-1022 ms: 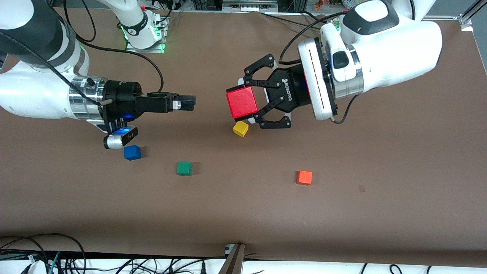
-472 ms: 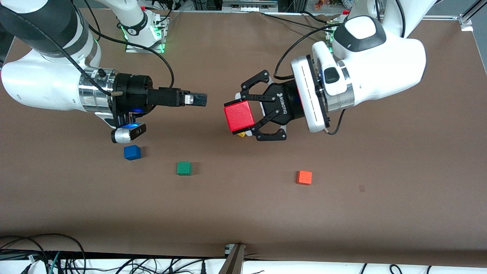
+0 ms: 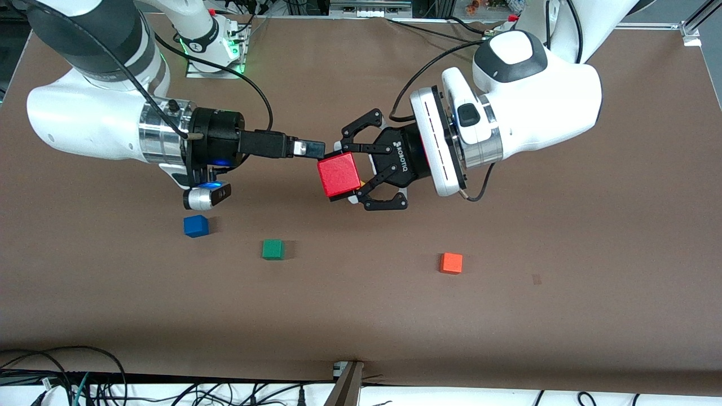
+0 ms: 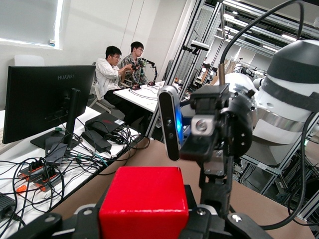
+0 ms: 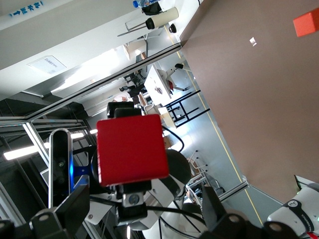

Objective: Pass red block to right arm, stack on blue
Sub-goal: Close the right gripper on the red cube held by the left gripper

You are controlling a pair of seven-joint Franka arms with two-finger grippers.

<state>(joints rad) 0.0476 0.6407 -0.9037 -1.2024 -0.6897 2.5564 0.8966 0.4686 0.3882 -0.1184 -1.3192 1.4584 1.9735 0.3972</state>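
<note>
Front view: in the middle of the frame, a little above centre, my left gripper is pinching the red block in the air over bare table. It comes in from the left arm's side with the block stuck out ahead of the claw. The right gripper lies level and points straight at it, with the tip just beside the block's upper edge. I can't tell whether they are touching. From this angle its fingers line up as one bar, so the spread doesn't show here. The block sits slightly lower in the frame than that finger line, so I judge the fingers aren't squared around it yet. The blue cube sits on the table lower in the frame, under the right arm's wrist. The green cube and the orange cube lie farther toward the left arm's end.

Left wrist view: the red block fills the foreground, clamped in the claw. The right gripper faces it head-on from close by.

Right wrist view: the right gripper has its fingers spread wide. The red block is framed in the gap ahead of them, face-on and not yet between the tips. The block is a cube, so no axis matters. I'd need to shift toward the block's middle, lower in the front view, and close the short gap along the fingers.
</note>
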